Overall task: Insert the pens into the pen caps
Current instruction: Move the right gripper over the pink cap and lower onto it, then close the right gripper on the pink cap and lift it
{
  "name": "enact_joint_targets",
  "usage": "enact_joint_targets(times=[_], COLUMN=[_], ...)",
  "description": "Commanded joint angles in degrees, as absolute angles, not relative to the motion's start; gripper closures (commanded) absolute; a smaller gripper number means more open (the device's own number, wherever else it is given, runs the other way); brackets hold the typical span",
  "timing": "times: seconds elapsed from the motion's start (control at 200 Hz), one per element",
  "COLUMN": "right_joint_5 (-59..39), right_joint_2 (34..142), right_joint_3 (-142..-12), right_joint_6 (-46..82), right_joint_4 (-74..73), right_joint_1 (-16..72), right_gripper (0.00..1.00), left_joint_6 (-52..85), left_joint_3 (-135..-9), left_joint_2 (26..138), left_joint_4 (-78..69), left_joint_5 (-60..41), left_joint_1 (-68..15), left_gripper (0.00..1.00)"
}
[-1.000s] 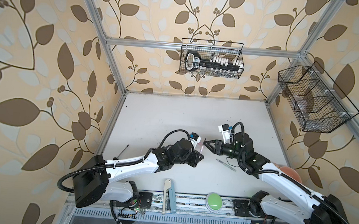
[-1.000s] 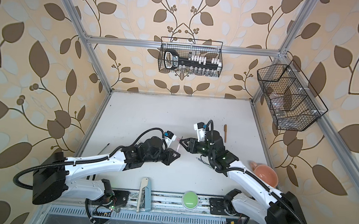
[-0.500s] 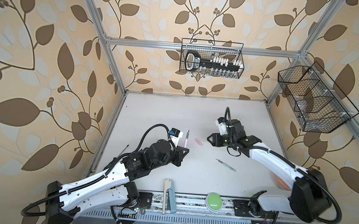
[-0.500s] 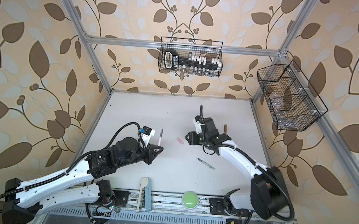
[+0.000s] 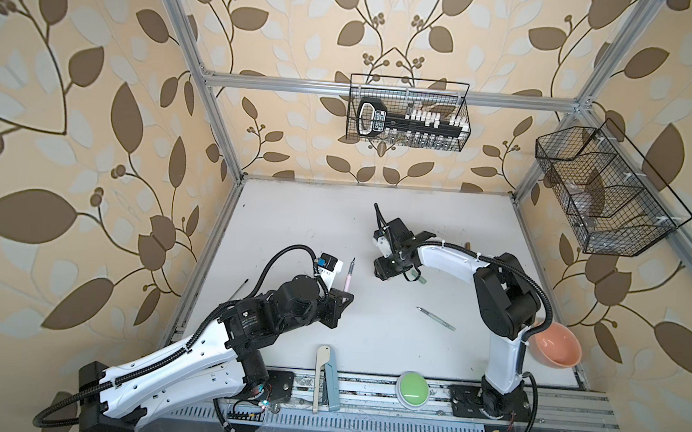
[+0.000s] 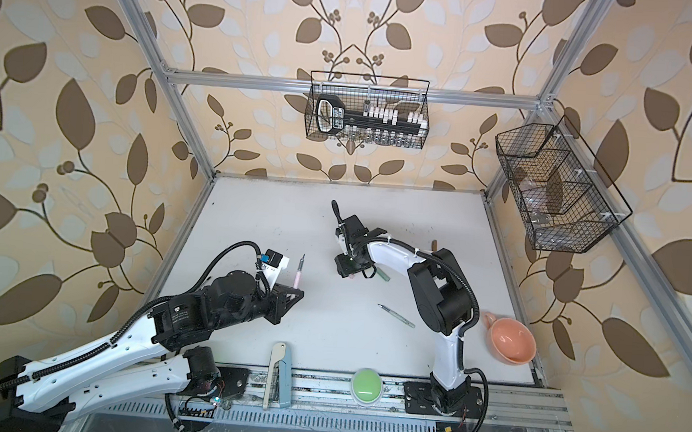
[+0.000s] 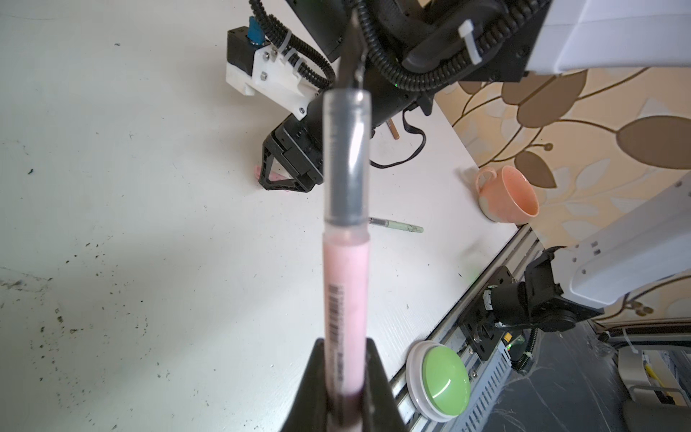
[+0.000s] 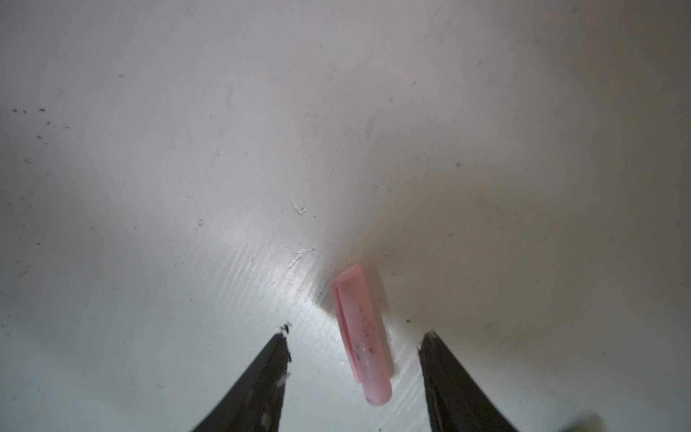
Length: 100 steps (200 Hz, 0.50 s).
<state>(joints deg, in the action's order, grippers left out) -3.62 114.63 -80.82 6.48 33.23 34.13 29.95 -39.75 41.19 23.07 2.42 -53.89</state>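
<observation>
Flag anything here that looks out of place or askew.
The peach cup stands upright at the table's right edge. The beige and teal tool lies across the front rail, partly off the table.

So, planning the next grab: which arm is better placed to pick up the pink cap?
Right. The right gripper sits over the pink cap, which lies flat between its open jaws. The left gripper is shut on the pink pen, away from the cap.
</observation>
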Motion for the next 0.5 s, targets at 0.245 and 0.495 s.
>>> enact_joint_targets(times=[0.245,0.495], right_joint_5=[-0.06,2.44], right_joint_2=[121.26,125.28], right_joint_3=[-91.23,-94.81], right_joint_6=[-2.54,-5.45], right_joint_4=[46.58,50.45], right_joint_1=[34.44,35.9], right_gripper=[0.46,0.47], left_joint_6=[28.83,28.81], left_joint_3=[-39.46,-40.14], left_joint_2=[40.03,40.94], left_joint_4=[24.52,24.58], left_joint_5=[4.13,4.09], left_joint_1=[-53.17,-53.17], left_gripper=[1.0,0.99])
